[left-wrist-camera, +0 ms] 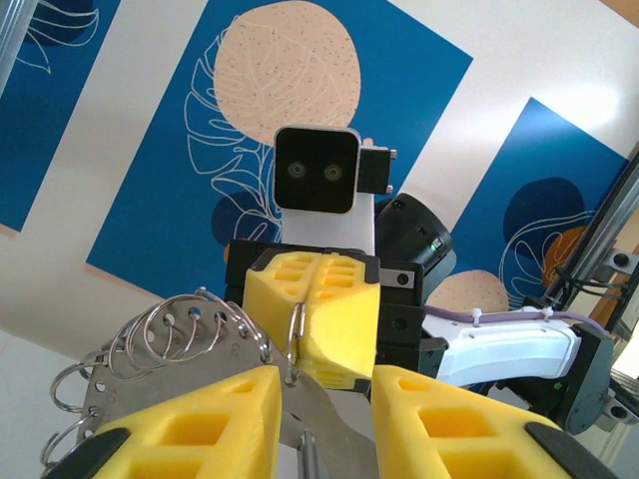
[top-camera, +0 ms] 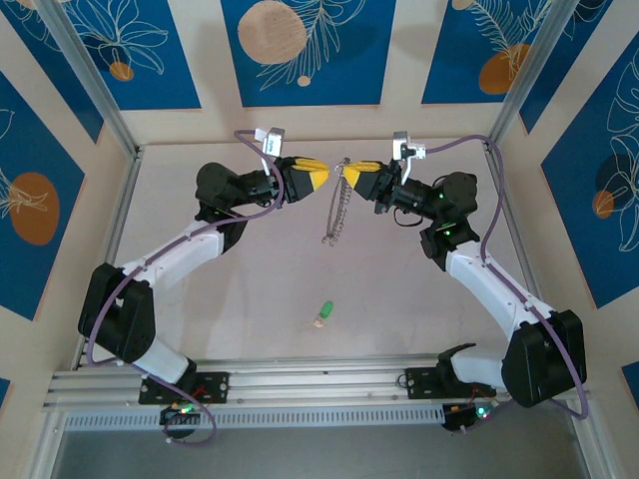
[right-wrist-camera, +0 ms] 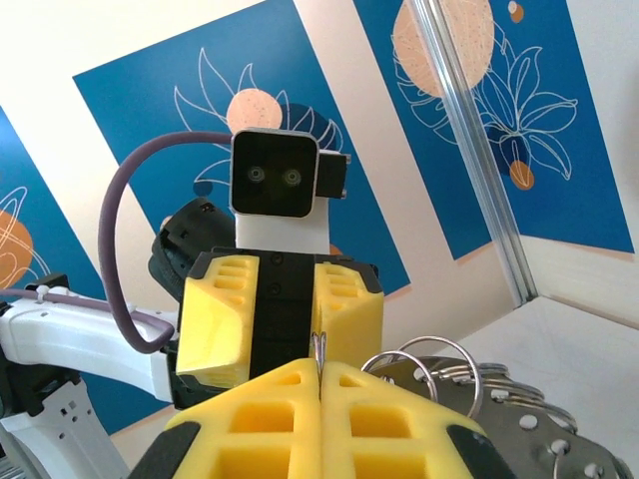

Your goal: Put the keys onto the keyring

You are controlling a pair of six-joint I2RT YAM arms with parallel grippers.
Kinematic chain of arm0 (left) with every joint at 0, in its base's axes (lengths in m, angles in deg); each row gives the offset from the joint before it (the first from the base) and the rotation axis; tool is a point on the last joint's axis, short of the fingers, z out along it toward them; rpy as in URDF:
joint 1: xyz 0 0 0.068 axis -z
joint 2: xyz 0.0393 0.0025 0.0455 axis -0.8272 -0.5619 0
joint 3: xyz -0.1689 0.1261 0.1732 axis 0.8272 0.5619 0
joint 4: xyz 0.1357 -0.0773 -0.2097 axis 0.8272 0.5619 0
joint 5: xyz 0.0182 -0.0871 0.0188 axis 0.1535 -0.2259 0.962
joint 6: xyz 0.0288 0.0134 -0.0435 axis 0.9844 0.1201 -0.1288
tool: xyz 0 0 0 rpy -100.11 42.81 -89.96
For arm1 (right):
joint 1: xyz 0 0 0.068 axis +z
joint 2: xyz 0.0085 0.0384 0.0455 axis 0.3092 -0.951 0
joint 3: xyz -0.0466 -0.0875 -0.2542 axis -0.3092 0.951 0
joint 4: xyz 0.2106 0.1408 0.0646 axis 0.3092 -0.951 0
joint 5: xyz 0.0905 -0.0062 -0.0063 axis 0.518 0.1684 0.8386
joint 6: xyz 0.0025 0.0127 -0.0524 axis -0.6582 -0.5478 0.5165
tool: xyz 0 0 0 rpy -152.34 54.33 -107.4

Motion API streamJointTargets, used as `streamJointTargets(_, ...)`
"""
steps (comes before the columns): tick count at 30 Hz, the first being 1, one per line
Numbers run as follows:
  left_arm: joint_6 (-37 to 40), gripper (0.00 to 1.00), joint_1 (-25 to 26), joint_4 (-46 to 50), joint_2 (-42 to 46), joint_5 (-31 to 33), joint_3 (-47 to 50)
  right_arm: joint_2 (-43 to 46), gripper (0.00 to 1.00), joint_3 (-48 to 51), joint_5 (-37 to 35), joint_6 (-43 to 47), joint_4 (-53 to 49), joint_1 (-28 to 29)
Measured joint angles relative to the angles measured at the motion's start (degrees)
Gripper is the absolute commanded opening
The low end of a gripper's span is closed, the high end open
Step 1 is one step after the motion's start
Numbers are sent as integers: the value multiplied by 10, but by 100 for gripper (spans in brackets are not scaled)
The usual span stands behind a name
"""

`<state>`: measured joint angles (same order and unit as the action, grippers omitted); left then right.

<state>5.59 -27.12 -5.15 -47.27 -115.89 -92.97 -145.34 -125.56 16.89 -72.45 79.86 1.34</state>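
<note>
Left gripper (left-wrist-camera: 324, 424): yellow fingers, near, standing apart. Keyring (left-wrist-camera: 180, 367): grey metal plate with wire loops, left. Right gripper (left-wrist-camera: 318, 334): facing, beyond, fingers together. Blue-patterned wall (left-wrist-camera: 120, 150): far.

top view high, steeply down over the whole table (top-camera: 250, 289); wrist views close, face to face across the keyring (top-camera: 335, 208)

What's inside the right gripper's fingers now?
The right gripper is shut on a thin wire loop of the keyring; its yellow fingers cover the clamped part.
</note>
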Motion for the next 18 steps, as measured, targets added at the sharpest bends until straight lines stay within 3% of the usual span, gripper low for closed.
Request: streamJointTargets(18,0,30,10,-12,-17,0,0,-1,0,0,-3,0,-4,11)
